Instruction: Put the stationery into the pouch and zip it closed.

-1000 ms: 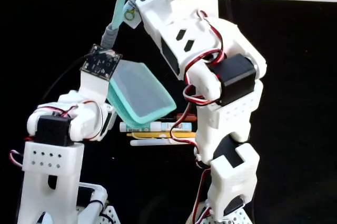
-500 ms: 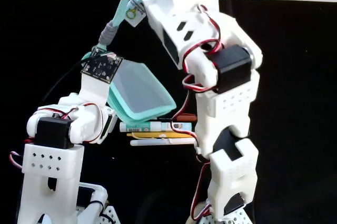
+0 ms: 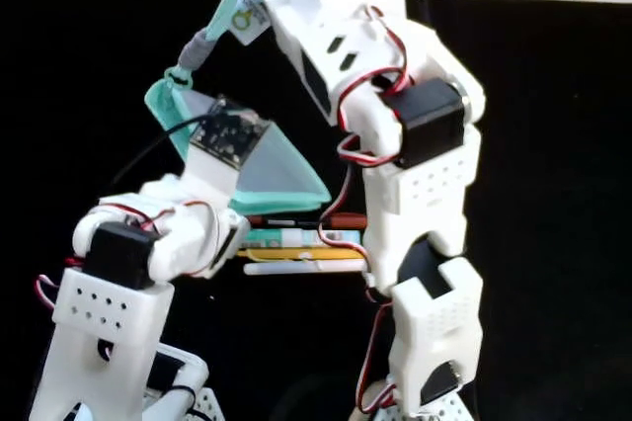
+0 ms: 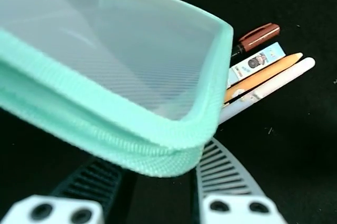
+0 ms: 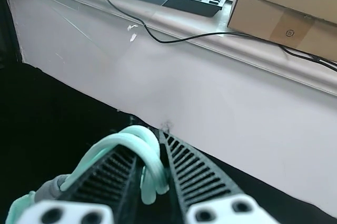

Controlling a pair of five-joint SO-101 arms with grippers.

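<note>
Pinching the mint strap of the pouch between the ribbed fingers of the right gripper. Clamped tight on it, with the loop bulging out beside one finger and the pouch hanging below.

At the left gripper: fingers spread apart, grasping nothing, with the zipper-edged corner of the pouch directly over the gap between their tips.

Beyond those fingertips, past the pouch edge: stationery lying side by side on the black table, namely brown pen, orange pencil and white pen.
</note>
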